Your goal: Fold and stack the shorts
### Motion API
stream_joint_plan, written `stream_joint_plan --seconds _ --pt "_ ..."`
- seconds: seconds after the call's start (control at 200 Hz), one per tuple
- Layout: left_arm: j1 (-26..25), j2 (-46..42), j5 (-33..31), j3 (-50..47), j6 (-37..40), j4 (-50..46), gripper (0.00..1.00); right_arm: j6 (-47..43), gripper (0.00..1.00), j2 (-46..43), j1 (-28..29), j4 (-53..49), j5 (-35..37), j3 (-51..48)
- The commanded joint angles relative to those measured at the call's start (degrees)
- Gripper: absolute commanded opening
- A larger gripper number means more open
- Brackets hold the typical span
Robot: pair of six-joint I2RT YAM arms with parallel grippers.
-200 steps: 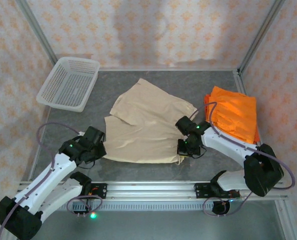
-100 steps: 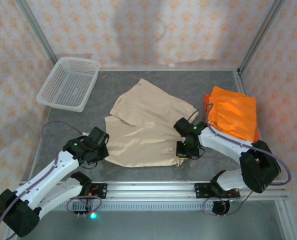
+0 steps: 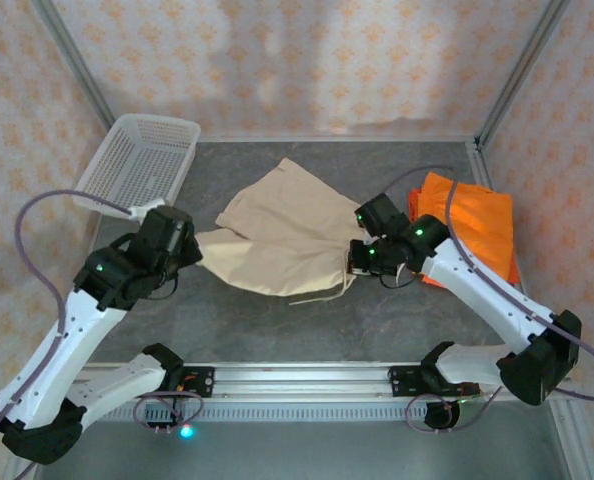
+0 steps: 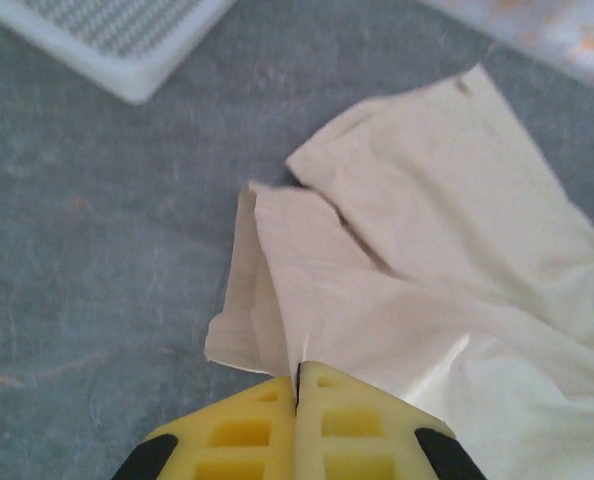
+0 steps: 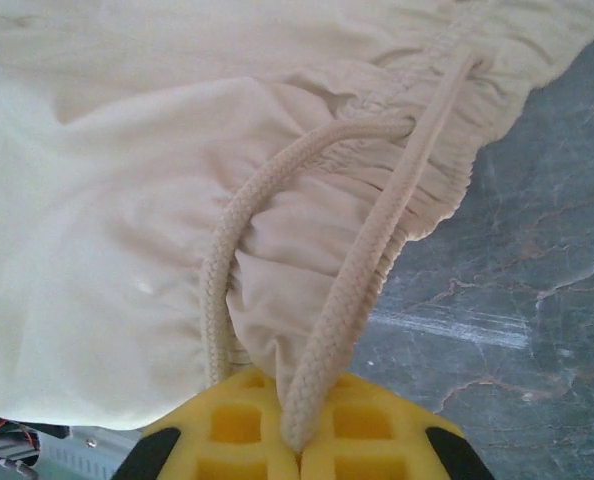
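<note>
My left pincer point(image 3: 189, 250) is clamped tight on a leg hem of the cream-beige shorts point(image 3: 277, 235), just right of the white mesh basket point(image 3: 142, 165). My right pincer point(image 3: 361, 262), farther right, pinches their waistband. The orange shorts point(image 3: 472, 230) lie farthest from the basket.

Left wrist: my yellow fingers point(image 4: 247, 435) meet on the cloth's edge.

Right wrist: my closed fingers grip the gathered waistband and drawstring point(image 5: 377, 260).

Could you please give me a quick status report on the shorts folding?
Left gripper shut on beige shorts' leg edge. Right gripper shut on their waistband, drawstring too. Orange shorts lie right. White mesh basket far-left, apart.
</note>
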Motion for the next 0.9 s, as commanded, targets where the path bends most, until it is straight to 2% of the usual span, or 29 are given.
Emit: stream_joint_plan --seconds 0.0,0.235,0.435,0.676,0.896 --pt "-0.31 3.21 -7.27 6.22 5.54 -6.22 0.00 -1.62 0.00 -0.69 0.43 -7.04 3.47 2.33" --pt "-0.30 10.82 -10.76 14.36 12.26 -4.35 0.00 -1.52 0.00 -0.58 0.34 -7.41 5.01 3.02" --pt "-0.27 21.89 -14.48 21.96 18.05 0.13 0.00 -1.86 0.00 1.21 -1.14 -8.70 6.91 3.31" --pt "0.36 37.55 -16.26 35.31 22.43 3.77 0.00 -1.81 0.00 1.60 -8.45 -5.39 0.83 0.58" --pt "0.41 52.79 -16.24 53.10 26.18 3.19 0.00 -2.28 0.00 4.97 -13.50 -2.92 -5.45 -0.35"
